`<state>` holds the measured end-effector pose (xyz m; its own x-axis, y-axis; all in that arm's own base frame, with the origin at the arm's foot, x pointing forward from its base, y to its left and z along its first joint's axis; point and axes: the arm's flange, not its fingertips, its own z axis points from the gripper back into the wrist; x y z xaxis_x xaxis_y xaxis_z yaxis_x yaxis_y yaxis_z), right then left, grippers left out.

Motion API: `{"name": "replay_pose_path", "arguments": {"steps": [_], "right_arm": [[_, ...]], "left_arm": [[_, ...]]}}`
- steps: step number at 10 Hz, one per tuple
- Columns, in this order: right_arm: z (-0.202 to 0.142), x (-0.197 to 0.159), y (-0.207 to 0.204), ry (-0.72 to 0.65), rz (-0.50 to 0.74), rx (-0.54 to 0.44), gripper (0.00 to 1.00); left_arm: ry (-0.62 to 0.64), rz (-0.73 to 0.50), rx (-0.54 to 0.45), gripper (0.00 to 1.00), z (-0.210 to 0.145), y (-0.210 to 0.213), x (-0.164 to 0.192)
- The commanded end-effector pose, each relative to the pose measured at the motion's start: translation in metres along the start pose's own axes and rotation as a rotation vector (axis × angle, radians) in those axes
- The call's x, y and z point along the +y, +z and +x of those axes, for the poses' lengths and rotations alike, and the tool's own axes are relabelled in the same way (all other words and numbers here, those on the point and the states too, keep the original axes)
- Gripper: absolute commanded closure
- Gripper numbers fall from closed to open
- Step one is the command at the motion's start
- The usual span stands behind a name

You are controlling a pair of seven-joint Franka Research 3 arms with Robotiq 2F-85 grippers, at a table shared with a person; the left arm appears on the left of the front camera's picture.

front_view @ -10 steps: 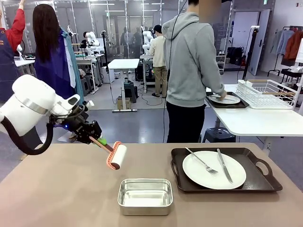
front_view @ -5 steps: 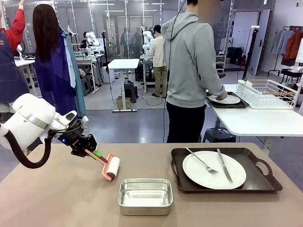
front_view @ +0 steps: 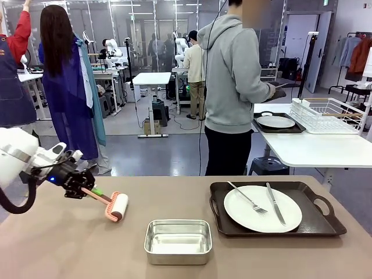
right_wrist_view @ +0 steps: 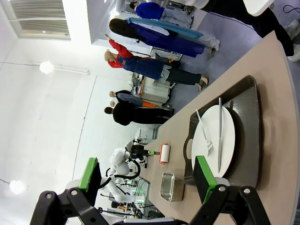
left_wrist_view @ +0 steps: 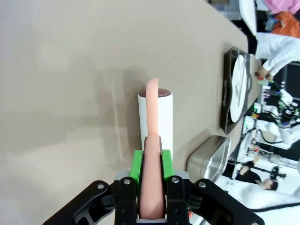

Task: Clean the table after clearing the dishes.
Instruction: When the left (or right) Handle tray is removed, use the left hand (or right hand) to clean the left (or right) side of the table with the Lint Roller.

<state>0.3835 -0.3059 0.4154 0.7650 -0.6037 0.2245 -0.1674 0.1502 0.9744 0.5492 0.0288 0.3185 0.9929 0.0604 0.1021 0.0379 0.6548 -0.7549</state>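
Clearing looks half done while wiping has begun: the left hand (front_view: 78, 187) is clamped tight on the pink handle of a lint roller (front_view: 118, 207), whose white drum sits low at the left part of the counter (front_view: 70, 250), touching it or just off it, I cannot tell which. The right hand (right_wrist_view: 146, 176) hangs with its jaws spread wide and nothing between them. One plate (front_view: 263, 216) with fork (front_view: 249, 198) and knife (front_view: 275, 204) lies on its dark tray (front_view: 311, 195) at the counter's right, a steel pan (front_view: 178, 240) near the front middle. I judge the next move calls for steady strokes over the bare left side, keeping the drum flat and short of the pan, while the tray waits to be lifted off. The top is smooth, matte taupe. Beyond it a person (front_view: 232, 81) stands at a white side table (front_view: 314, 151) bearing a second plate (front_view: 275, 121) and a wire rack (front_view: 325, 113)
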Motion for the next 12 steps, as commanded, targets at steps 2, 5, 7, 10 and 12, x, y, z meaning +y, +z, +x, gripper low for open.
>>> {"name": "replay_pose_path", "arguments": {"steps": [2, 5, 7, 10, 12], "right_arm": [[-0.005, 0.003, 0.000, 0.002, -0.001, 0.008, 0.00], [-0.005, 0.003, 0.000, 0.002, -0.001, 0.008, 0.00], [-0.005, 0.003, 0.000, 0.002, -0.001, 0.008, 0.00], [-0.005, 0.003, 0.000, 0.002, -0.001, 0.008, 0.00], [-0.005, 0.003, 0.000, 0.002, -0.001, 0.008, 0.00]], "left_arm": [[-0.001, -0.004, 0.013, 0.80, 0.010, 0.038, 0.069], [-0.025, 0.011, 0.006, 0.80, 0.016, 0.111, 0.118], [-0.046, 0.036, 0.002, 0.80, 0.011, 0.155, 0.134], [-0.038, 0.122, -0.048, 0.80, -0.001, 0.195, 0.123], [-0.029, 0.172, -0.107, 0.80, -0.018, 0.214, 0.093]]}}
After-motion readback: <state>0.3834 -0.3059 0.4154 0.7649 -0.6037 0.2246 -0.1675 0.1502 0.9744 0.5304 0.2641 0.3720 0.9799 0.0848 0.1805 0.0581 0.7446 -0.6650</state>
